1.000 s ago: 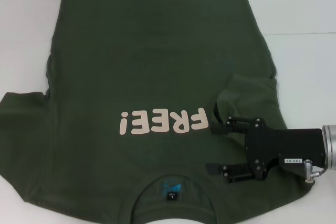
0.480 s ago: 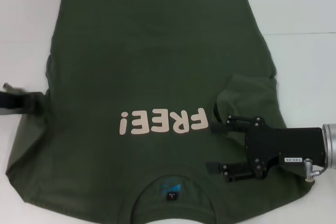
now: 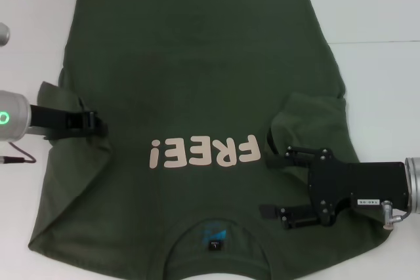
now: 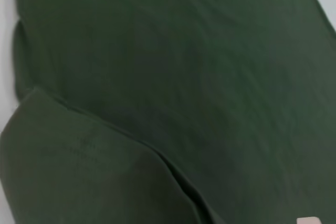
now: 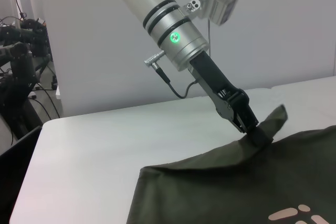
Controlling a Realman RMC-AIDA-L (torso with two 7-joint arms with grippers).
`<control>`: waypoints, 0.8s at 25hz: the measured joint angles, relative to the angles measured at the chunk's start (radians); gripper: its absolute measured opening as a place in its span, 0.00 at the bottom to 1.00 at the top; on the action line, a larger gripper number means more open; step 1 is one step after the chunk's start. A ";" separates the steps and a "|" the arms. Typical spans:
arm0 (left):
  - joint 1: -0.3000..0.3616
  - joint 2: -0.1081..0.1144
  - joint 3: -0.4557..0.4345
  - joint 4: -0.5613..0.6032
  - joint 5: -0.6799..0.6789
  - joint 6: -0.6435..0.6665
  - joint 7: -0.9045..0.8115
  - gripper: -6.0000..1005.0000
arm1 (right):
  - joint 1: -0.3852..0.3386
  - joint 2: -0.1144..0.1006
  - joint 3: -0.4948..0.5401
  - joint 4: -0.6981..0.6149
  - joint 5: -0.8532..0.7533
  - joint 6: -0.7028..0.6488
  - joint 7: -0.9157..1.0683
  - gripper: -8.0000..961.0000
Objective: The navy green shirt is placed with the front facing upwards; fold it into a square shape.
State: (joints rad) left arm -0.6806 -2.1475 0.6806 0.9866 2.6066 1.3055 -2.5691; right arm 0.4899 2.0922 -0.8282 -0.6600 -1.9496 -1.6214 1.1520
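Left gripper [image 3: 98, 124] clamped on sleeve of navy green shirt [image 3: 197, 83], pinch seen in head and rt wrist views [image 5: 255, 132]; right gripper [image 3: 264, 185] jaws spread over other sleeve, holding nothing; shirt flat on table [image 3: 380, 11], collar toward robot, long axis front-to-back.

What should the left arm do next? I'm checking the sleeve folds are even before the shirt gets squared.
Probably carry the sleeve farther inward, then release. The left pincer is shut on the left sleeve of the navy green shirt, lifted over the body short of the "FREE!" lettering. The right sleeve already lies folded in, with the right pincer open over it.
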 joint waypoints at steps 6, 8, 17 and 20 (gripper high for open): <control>-0.009 -0.002 0.001 -0.052 -0.024 -0.046 0.005 0.04 | -0.001 0.000 0.000 0.000 0.000 0.000 0.000 0.96; -0.016 -0.002 0.001 -0.068 -0.024 -0.061 0.005 0.05 | -0.001 0.000 0.000 0.000 0.000 -0.002 0.000 0.96; -0.026 -0.011 0.000 -0.106 -0.026 -0.099 0.018 0.05 | -0.002 -0.002 0.000 0.006 0.000 -0.006 -0.005 0.96; -0.027 -0.013 0.001 -0.110 -0.026 -0.104 0.018 0.05 | -0.002 -0.001 0.000 0.010 0.000 -0.004 -0.007 0.96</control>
State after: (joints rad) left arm -0.7071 -2.1602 0.6811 0.8765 2.5803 1.2010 -2.5513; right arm 0.4878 2.0908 -0.8283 -0.6497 -1.9497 -1.6257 1.1449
